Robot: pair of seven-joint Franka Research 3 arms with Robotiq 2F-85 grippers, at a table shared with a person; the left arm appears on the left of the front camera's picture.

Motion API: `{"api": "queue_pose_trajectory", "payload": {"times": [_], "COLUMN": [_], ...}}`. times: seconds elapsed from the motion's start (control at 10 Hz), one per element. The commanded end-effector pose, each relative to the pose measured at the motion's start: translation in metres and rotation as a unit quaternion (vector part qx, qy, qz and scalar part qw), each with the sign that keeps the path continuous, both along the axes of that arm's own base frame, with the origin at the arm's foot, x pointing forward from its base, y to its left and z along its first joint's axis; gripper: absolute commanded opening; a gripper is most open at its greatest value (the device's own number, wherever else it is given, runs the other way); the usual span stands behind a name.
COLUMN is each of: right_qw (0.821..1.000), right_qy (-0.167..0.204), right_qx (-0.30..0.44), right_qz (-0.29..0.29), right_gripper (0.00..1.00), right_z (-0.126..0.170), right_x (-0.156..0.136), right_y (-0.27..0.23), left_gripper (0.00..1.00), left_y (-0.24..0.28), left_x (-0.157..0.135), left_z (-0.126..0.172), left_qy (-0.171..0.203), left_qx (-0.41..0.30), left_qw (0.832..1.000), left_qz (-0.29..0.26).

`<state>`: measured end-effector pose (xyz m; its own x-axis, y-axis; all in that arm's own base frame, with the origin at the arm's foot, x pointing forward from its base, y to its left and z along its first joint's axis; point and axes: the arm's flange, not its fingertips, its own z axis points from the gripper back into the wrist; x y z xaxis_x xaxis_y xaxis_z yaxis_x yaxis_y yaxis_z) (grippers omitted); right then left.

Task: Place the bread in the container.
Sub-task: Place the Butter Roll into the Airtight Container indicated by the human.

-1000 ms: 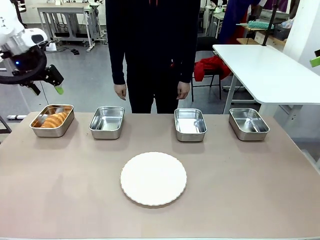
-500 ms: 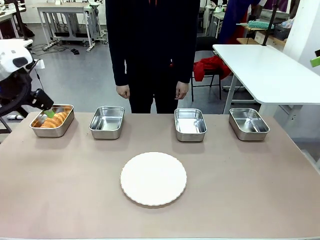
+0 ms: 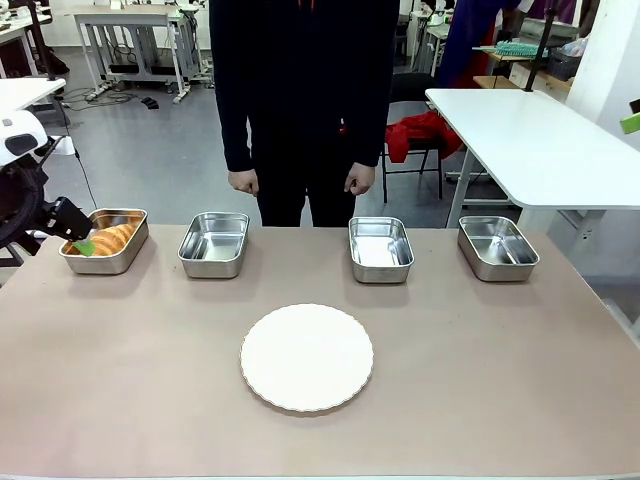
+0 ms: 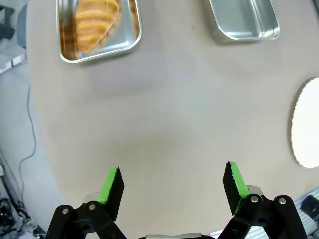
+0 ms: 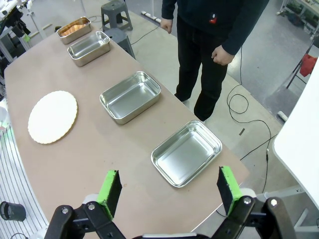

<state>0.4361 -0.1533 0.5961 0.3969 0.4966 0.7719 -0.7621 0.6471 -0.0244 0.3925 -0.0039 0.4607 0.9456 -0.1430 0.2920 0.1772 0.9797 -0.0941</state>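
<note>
The bread (image 3: 110,240), a golden-brown croissant, lies inside the leftmost steel container (image 3: 100,264) at the far left of the table. My left gripper (image 3: 82,244) hangs in the air on the near side of that pan, by the table's left edge. In the left wrist view the gripper (image 4: 173,186) is open over bare tabletop with nothing between its green pads, and the croissant (image 4: 95,22) sits in its pan (image 4: 99,53) well ahead. My right gripper (image 5: 168,189) is open and empty, high above the table's right end, with the croissant (image 5: 74,26) far off.
Three more steel pans (image 3: 213,243) (image 3: 380,248) (image 3: 497,247) line the far edge, all without bread. A round white plate (image 3: 307,357) lies mid-table toward me. A person (image 3: 305,100) stands at the far side, hands down. A white table (image 3: 540,140) stands beyond at right.
My left gripper has moved toward me and a little left, sinking only slightly. The croissant stays in the pan.
</note>
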Motion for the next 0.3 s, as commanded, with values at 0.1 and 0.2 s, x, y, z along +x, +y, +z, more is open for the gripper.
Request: {"api": "queue_pose_trajectory", "payload": {"times": [0.1,0.2], "right_qw": [1.0,1.0], "right_qy": [-0.007,-0.007], "right_qx": [0.007,0.007], "right_qz": [0.003,0.003], "right_gripper": [1.0,1.0], "right_z": [0.0016,0.0016], "right_x": [0.0,0.0], "right_y": [0.0006,0.0006], "left_gripper": [1.0,1.0], "left_y": [-0.003,-0.003], "left_x": [0.0006,0.0006], "left_z": [-0.0003,-0.0003], "left_qy": [0.0,0.0], "left_qx": [0.006,0.006], "left_qw": [1.0,1.0], "left_qz": [-0.002,-0.002]}}
